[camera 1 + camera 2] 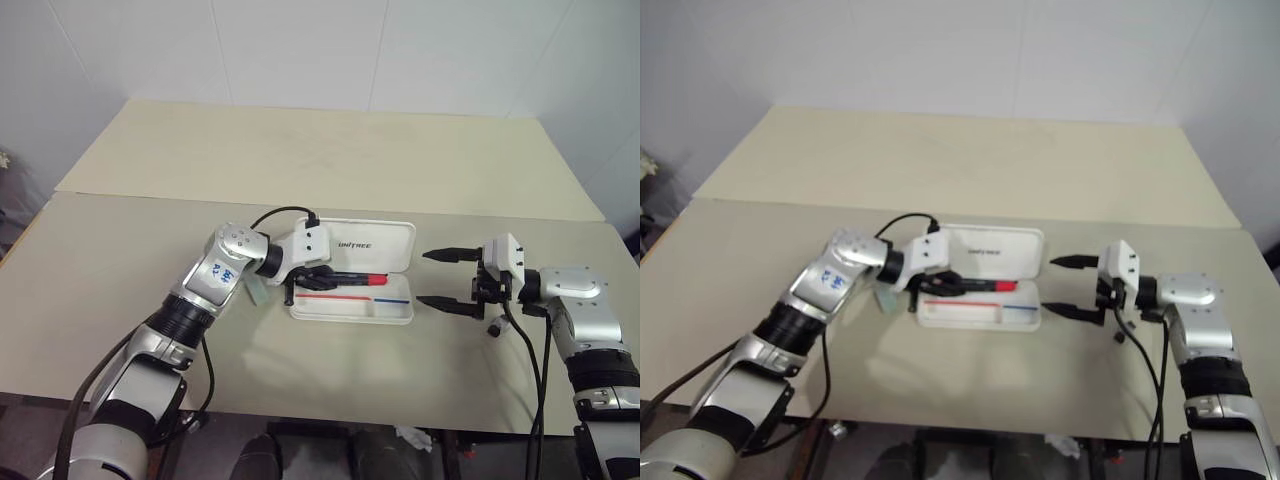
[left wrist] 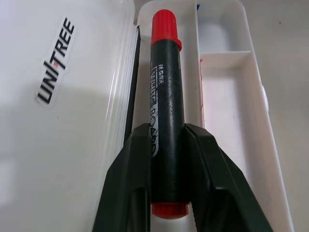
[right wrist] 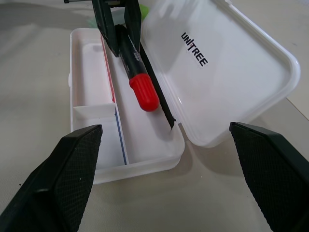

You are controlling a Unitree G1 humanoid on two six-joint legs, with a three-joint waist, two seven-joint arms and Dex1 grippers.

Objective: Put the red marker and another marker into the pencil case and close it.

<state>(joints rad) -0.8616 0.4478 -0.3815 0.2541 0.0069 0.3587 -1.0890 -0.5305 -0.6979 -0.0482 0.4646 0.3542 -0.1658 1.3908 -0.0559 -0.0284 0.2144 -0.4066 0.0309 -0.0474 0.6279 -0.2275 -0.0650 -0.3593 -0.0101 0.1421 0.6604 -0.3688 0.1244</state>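
- Left tool (image 1: 318, 277) reaches in from the left over the open pencil case (image 1: 350, 312); its two black fingers (image 2: 130, 183) sit either side of the black barrel of the red marker (image 2: 165, 111).
- In the left wrist view the fingers flank the barrel near its rear end; can't tell if they are pinching it tight or have just loosened.
- Another marker (image 1: 255, 293), pale mint body, lies on the counter (image 1: 100, 290) just left of the case, partly hidden behind the left wrist; a bit of green (image 3: 91, 23) peeks past the case's far end in the right wrist view.
- Red marker lies lengthwise in the long compartment of the tray next to the hinge, red cap (image 3: 144, 92) pointing toward the right tool's side.
- Case is white, lid (image 1: 375, 245) swung back away from the robot, showing dark UNITREE lettering (image 3: 194, 48).
- Tray has a red and blue stripe (image 1: 355, 297) along its divider; the smaller compartments (image 2: 224, 41) nearer the robot hold nothing visible.
- Right tool (image 1: 447, 277) is just right of the case, apart from it, fingers spread wide and holding nothing, pointed left toward the case's end.
- Right wrist view looks between its two textured pads (image 3: 72, 164) straight at the open case.
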